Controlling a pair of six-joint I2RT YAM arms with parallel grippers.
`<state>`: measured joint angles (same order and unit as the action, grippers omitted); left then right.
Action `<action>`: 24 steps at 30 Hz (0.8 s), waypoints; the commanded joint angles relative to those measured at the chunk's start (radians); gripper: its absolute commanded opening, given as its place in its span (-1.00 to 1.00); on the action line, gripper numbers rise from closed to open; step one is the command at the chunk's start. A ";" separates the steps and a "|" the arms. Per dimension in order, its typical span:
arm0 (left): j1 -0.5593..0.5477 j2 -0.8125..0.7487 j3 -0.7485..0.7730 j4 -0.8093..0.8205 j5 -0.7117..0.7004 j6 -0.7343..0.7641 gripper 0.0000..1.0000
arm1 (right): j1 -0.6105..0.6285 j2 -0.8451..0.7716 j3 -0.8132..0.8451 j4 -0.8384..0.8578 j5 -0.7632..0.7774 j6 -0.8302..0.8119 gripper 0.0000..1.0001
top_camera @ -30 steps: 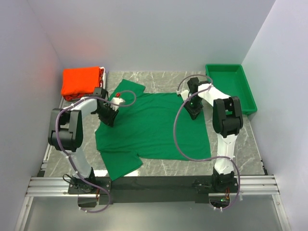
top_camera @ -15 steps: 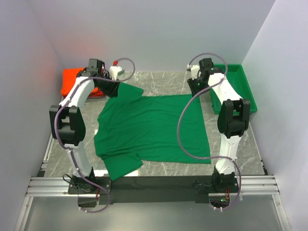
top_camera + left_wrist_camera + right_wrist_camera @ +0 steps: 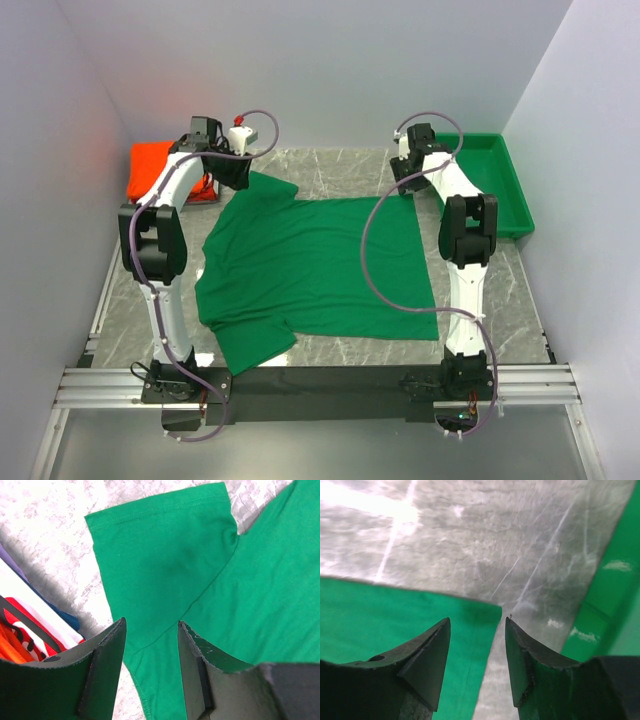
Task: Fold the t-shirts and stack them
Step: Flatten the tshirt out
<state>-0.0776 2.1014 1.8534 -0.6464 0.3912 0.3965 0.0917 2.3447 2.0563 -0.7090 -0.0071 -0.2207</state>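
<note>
Marble tabletop [image 3: 340, 170] is carrying the green t-shirt [image 3: 320, 265]: its sleeve is lying under the released left claw [image 3: 151, 625], orange-red shirts [image 3: 160, 168] just beside, its corner lying under the right claw [image 3: 477, 622], gaping empty.

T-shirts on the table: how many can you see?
2 for certain: a green t-shirt spread flat in the middle, and an orange pile at the far left corner, which may hold several folded shirts.

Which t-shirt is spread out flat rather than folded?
The dark green t-shirt, lying open across the middle of the table with its sleeves out. The orange-red shirts sit in a folded pile at the far left corner.
</note>
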 commanded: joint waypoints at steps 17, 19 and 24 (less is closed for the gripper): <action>0.012 0.190 0.263 0.056 -0.023 -0.097 0.15 | -0.038 0.080 0.059 -0.026 -0.057 0.012 -0.16; 0.012 0.226 0.302 0.067 -0.023 -0.113 0.19 | -0.046 0.087 0.061 -0.030 -0.059 0.015 -0.19; 0.012 0.284 0.322 0.126 -0.034 -0.165 0.26 | -0.052 0.099 0.064 -0.037 -0.082 0.015 -0.54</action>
<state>-0.0704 2.3634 2.1269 -0.5816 0.3645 0.2890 0.0532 2.4294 2.0964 -0.7273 -0.0727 -0.2104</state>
